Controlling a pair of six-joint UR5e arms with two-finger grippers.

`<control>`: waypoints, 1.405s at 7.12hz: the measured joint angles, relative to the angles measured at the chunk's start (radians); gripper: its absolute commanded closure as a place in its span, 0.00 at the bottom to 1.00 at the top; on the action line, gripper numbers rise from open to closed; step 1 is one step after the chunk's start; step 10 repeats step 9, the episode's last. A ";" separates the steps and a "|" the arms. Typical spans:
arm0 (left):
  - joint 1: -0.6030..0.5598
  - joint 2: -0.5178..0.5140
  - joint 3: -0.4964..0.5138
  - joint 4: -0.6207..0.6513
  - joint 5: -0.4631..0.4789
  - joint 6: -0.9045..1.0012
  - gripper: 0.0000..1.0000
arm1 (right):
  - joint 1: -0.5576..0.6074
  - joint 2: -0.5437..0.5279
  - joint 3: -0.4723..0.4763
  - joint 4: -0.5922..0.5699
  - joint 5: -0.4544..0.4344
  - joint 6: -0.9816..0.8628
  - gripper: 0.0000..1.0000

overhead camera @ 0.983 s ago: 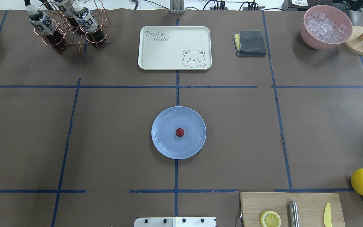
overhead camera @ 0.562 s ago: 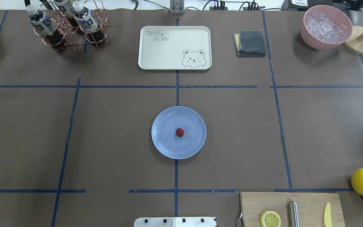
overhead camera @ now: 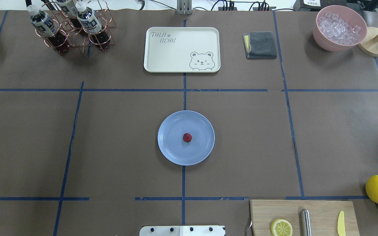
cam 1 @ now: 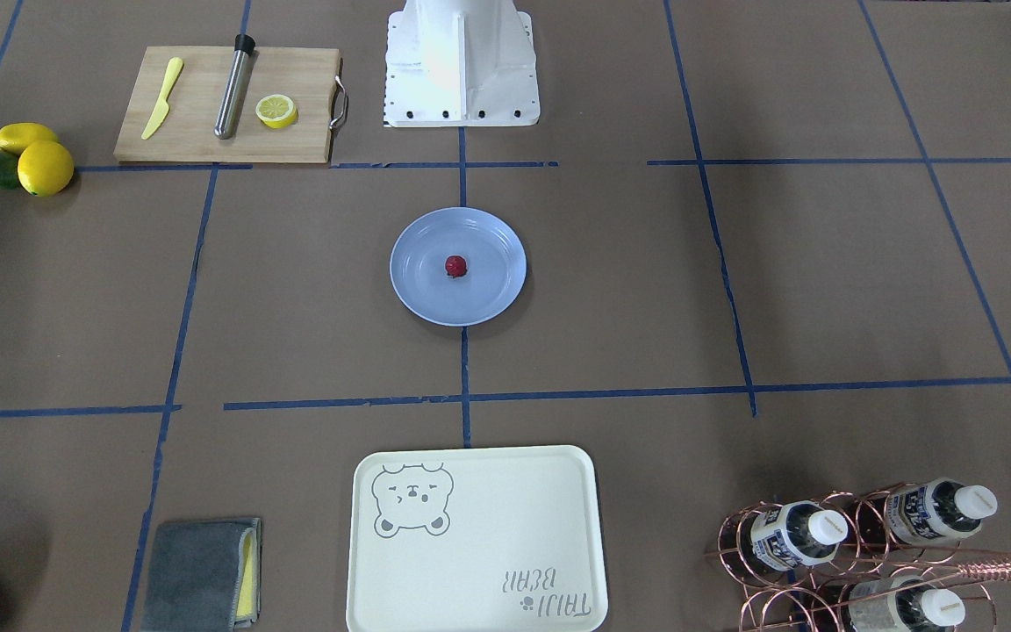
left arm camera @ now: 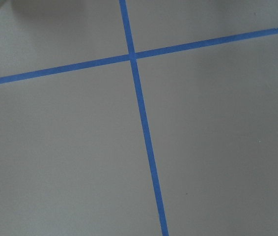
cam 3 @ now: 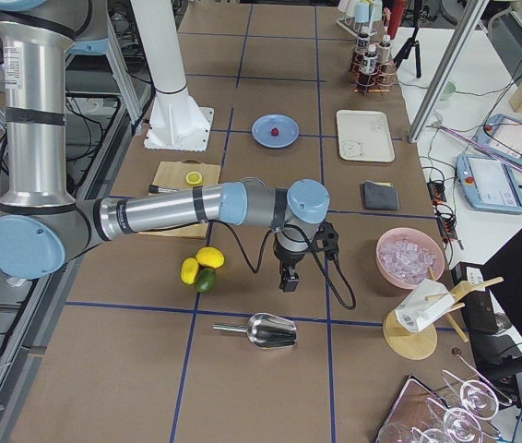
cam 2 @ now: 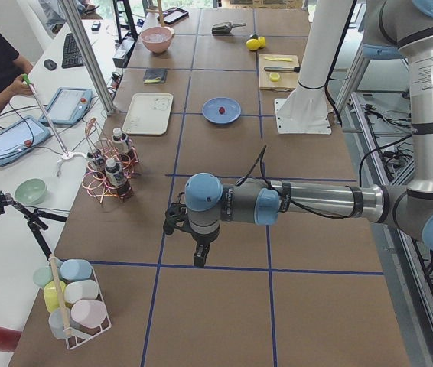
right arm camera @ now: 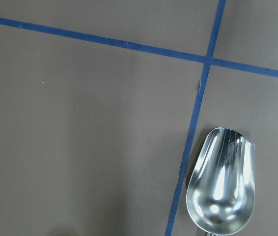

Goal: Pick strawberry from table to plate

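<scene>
One strawberry (overhead camera: 187,137) sat at centre of plate (overhead camera: 172,151); task looked done.
Left claw (cam 2: 199,258) hung over bare counter (overhead camera: 110,147) twd its left end, right claw (cam 3: 286,280) twd right end by metal scoop (right arm camera: 222,182). Strawberry lay well apart, inward from both; neither arm clearly nearer. Claws apart or together: can't tell, side views only.

Overhead and front views opposed, sharing the plate (overhead camera: 171,149), side views far, wrists near table (left arm camera: 55,147)
</scene>
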 measured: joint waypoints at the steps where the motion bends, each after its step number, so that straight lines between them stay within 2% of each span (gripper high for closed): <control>1: 0.000 -0.014 0.003 0.000 0.002 0.000 0.00 | 0.000 -0.003 -0.029 0.042 0.016 0.002 0.00; 4: -0.001 -0.024 0.006 0.001 0.003 0.000 0.00 | 0.000 -0.005 -0.083 0.123 0.030 0.007 0.00; 10: -0.007 -0.021 0.006 0.003 0.005 0.001 0.00 | 0.000 -0.003 -0.079 0.130 0.030 0.012 0.00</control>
